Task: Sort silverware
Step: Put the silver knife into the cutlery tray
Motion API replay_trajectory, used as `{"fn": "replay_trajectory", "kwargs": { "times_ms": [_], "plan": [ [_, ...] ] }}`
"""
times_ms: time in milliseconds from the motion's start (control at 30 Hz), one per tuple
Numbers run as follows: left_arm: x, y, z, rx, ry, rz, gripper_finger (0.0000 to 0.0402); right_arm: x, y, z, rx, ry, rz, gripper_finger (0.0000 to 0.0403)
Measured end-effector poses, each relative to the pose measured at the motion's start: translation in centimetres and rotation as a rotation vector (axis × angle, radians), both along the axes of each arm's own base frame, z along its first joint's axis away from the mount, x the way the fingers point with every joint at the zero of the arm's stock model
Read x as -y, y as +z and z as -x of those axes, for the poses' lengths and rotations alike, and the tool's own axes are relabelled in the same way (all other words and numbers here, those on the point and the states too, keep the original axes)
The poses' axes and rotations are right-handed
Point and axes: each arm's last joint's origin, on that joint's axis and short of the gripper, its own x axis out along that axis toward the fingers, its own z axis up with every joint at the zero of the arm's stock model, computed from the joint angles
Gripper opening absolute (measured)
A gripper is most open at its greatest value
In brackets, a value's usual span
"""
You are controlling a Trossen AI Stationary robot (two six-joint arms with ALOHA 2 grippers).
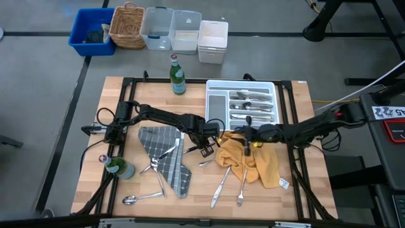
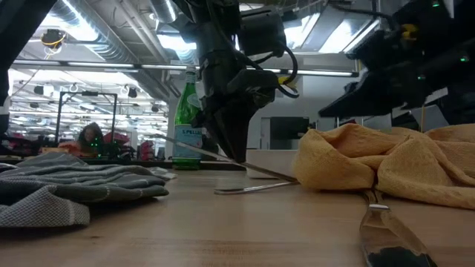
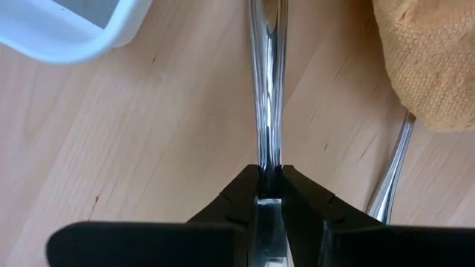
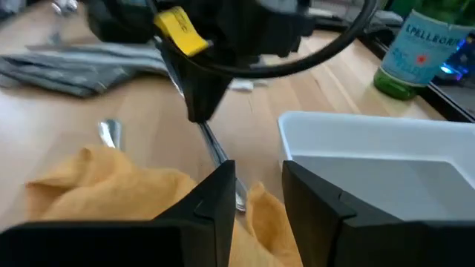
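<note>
- Silverware piece (image 3: 267, 89) clamped between the left gripper (image 3: 269, 178) fingers: polished metal, mirror-bright, smooth.
- Left gripper fingers (image 3: 237, 200): matt black plastic.
- Table (image 3: 148, 133) under the left gripper: pale wood, smooth, visible grain, satin finish.
- Yellow cloth (image 1: 253, 161) just beside that gripper: coarse woven fabric, matt, rumpled.
- Tray (image 4: 371, 148) near the right gripper (image 4: 256, 193): white plastic, smooth, slightly glossy.
- Grey cloth (image 1: 166, 158): checked, ribbed fabric, matt.
- Bottle (image 1: 178, 75): glossy green glass, paper label.
</note>
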Motion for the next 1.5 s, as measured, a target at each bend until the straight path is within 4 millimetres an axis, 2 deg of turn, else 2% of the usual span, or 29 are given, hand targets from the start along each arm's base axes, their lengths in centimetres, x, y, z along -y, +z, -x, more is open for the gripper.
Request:
{"fn": "replay_trajectory", "kwargs": {
  "times_ms": [233, 400, 633, 1000, 1200, 1500],
  "plan": [
    [0.0, 0.1, -0.2, 0.02, 0.025, 0.007, 0.0043, -0.4, -0.6, -3.9, -0.079, 0.007, 0.055, 0.0115],
    [0.0, 0.1, -0.2, 0.021, 0.06, 0.018, 0.0043, -0.7, -1.0, -5.4, -0.109, 0.052, 0.039, 0.0115],
    [0.0, 0.1, -0.2, 0.02, 0.102, 0.03, 0.0043, -1.0, -2.3, -6.3, -0.19, 0.096, 0.036, 0.0115],
    [0.0, 0.1, -0.4, 0.039, 0.148, 0.046, 0.0043, -1.3, -3.5, -8.3, -0.242, 0.198, 0.181, 0.0115],
    [0.0, 0.2, -0.7, 0.074, 0.155, 0.051, 0.0043, -1.3, -3.9, -9.4, -0.255, 0.172, 0.234, 0.0115],
    [0.0, 0.2, -0.7, 0.071, 0.187, 0.064, 0.0043, -1.1, -4.0, -9.5, -0.267, 0.144, 0.288, 0.0115]
  ]
}}
